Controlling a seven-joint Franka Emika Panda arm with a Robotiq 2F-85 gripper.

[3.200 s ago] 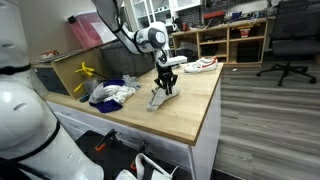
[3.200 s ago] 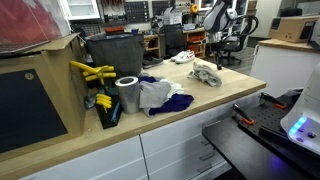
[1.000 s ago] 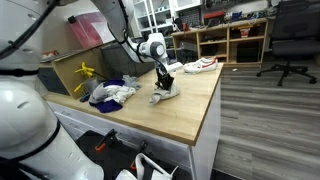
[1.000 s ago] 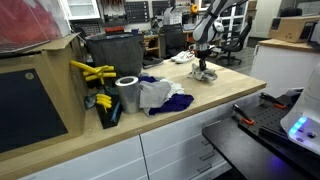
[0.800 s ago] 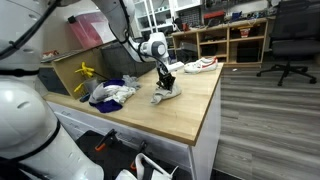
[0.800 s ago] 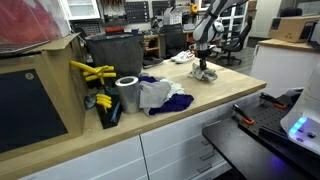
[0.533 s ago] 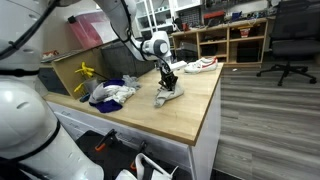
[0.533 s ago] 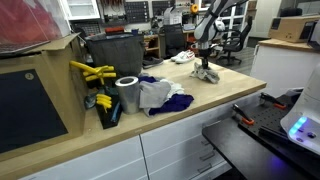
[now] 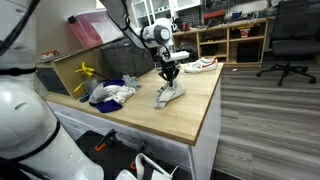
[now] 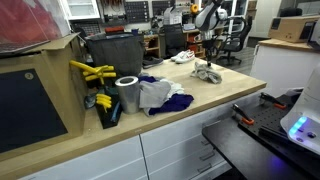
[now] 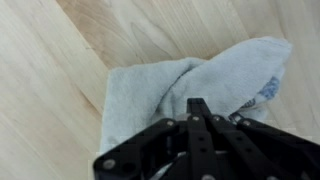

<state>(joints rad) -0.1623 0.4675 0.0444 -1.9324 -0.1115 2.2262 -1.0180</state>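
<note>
Wrist view is showing the gripper (image 11: 197, 104), pincer together, holding the crumpled grey towel (image 11: 150, 85); any regrasp likely needs opening first.

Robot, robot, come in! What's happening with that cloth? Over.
Gripper shut on grey cloth. Cloth part lifted, low end on wooden table. Clothes pile well apart, off to the side.

The towel (image 11: 165, 85) is soft, matt grey cloth with a slightly nubbly weave, the table (image 11: 60, 50) is pale, smooth wood with fine grain and a faint sheen, and the gripper (image 11: 197, 105) is matt black, of hard plastic or metal.
</note>
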